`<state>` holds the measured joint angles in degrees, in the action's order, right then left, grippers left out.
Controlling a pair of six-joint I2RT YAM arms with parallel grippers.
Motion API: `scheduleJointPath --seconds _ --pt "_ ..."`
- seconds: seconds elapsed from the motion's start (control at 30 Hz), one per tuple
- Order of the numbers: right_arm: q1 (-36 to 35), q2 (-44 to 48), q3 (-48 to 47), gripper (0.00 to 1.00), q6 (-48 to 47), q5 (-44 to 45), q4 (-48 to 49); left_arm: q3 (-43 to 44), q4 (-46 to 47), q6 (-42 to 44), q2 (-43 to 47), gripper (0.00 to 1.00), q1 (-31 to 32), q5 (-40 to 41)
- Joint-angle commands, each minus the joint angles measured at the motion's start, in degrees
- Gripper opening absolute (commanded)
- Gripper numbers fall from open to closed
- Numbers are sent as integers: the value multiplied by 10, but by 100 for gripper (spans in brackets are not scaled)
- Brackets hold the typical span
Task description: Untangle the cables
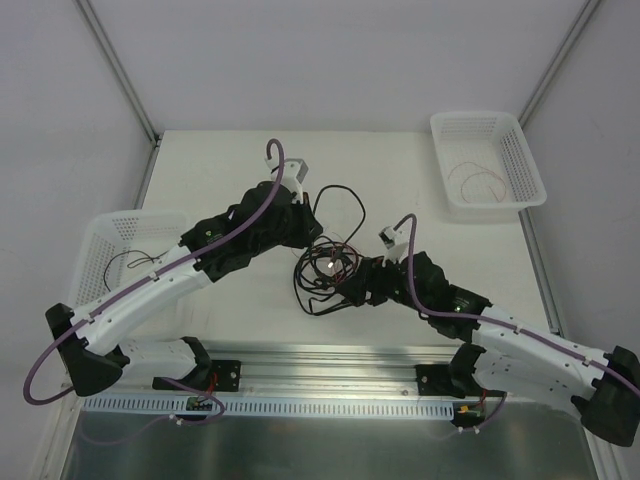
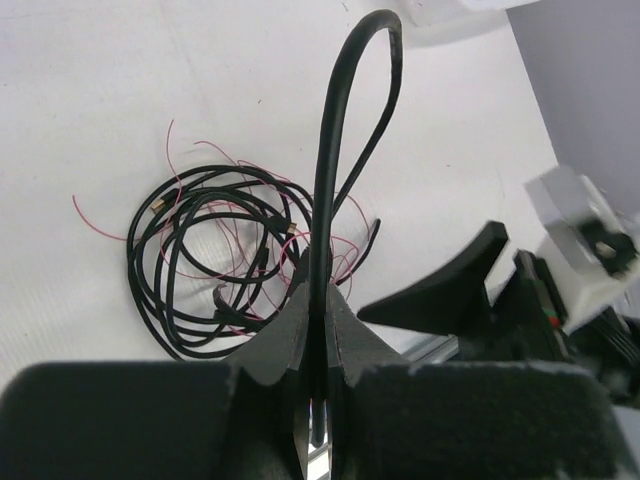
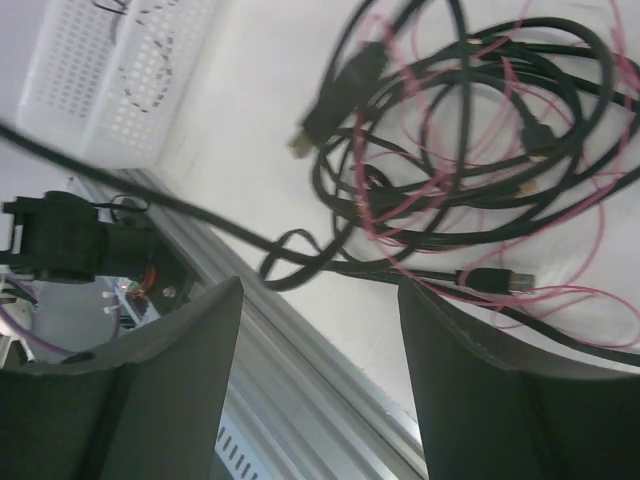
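The tangled cables lay on the white worktop between both arms, the left hand clenched on one black cable loop rising from them, the right hand released just above them.

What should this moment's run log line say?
left gripper: shut on black cable loop | right gripper: open, by tangled bundle of black cables and thin red wire | task: not untangled

A white tabletop carries two white mesh baskets: one near the far right corner, another at the left edge. A metal rail runs along the near side.
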<state>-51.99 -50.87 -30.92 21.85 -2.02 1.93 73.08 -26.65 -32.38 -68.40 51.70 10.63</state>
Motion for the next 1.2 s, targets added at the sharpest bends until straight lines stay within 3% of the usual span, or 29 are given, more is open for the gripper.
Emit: scheduleJointPath --seconds 0.0,0.2,0.4,0.6,0.7,0.8,1.0,1.17 --pt "-50 38 -5 66 43 80 43 -6 7 -22 -9 0 2 18" --pt "-140 10 -11 64 93 184 52 -4 7 -25 -7 0 2 17" --pt "-158 -52 -19 54 151 252 42 -11 7 -32 0 0 2 15" --pt "-164 -104 -36 49 163 265 62 -17 7 -37 1 0 2 14" --pt "-165 -124 -38 43 165 265 64 -22 7 -36 4 0 2 19" --pt "-166 -126 -34 27 163 264 56 -30 7 -32 12 0 2 30" --pt "-167 -82 -36 5 137 280 1 -58 7 -25 25 0 1 61" --pt "-166 -20 -70 1 80 303 -94 -118 8 -36 25 0 -9 77"
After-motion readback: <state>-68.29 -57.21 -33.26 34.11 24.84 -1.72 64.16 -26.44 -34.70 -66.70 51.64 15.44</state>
